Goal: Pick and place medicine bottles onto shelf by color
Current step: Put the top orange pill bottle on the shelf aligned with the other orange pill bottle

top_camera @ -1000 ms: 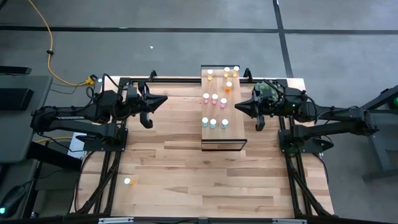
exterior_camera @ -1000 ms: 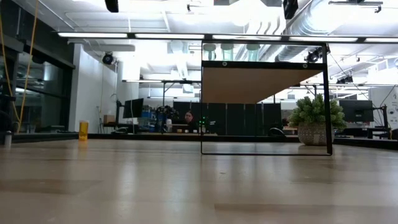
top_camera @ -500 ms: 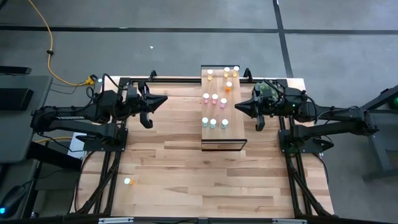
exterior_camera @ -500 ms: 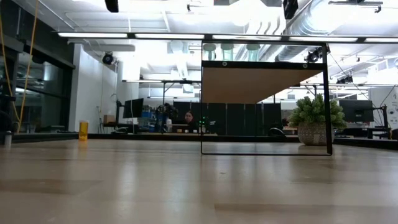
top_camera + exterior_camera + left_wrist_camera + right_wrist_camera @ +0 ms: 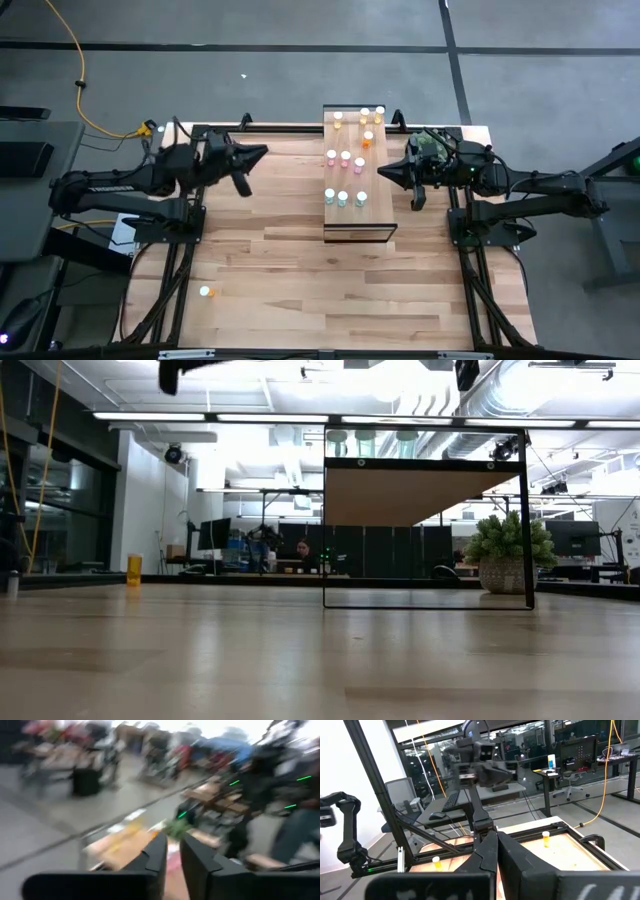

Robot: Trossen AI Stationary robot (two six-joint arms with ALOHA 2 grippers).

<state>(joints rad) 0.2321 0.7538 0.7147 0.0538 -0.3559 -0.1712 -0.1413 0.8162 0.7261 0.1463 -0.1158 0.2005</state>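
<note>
On the plank bench [image 5: 300, 270], the shelf [image 5: 354, 232] runs lengthwise front-to-back, bottles [image 5: 345, 158] upright; left gripper [image 5: 262, 152] slightly parted, right gripper [image 5: 381, 171] closed, both empty.

A potted plant [image 5: 506, 560] on the table; yellow cable [image 5: 82, 85] on the floor.

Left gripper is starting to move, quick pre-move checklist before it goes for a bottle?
1. Left gripper empty: ok, nothing between the fingers.
2. Left gripper open enough to grasp: not ok, only a narrow gap.
3. Right gripper parked clear beside the shelf: ok, shut.
4. Target on tabletop: ok, a lone bottle stands near the front left.
5. Target's colour: yellow-orange.
6. Bottles on shelf upright, grouped: ok.
</note>
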